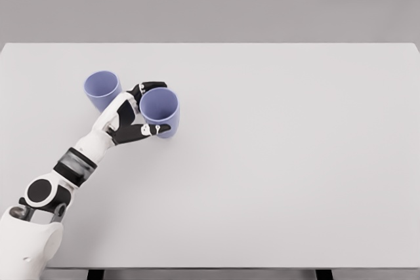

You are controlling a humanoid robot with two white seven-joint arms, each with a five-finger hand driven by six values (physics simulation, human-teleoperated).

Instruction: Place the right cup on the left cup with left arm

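Note:
Two lavender-blue cups stand upright on the white table (275, 162). The left cup (102, 90) is at the far left, partly covered by my hand. The right cup (160, 111) stands just to its right. My left hand (148, 108) reaches in from the lower left and wraps the right cup's left side: the thumb (157, 128) lies across its front lower wall, the fingers (151, 86) curl behind its rim. The cup appears to rest on the table. My right arm does not show.

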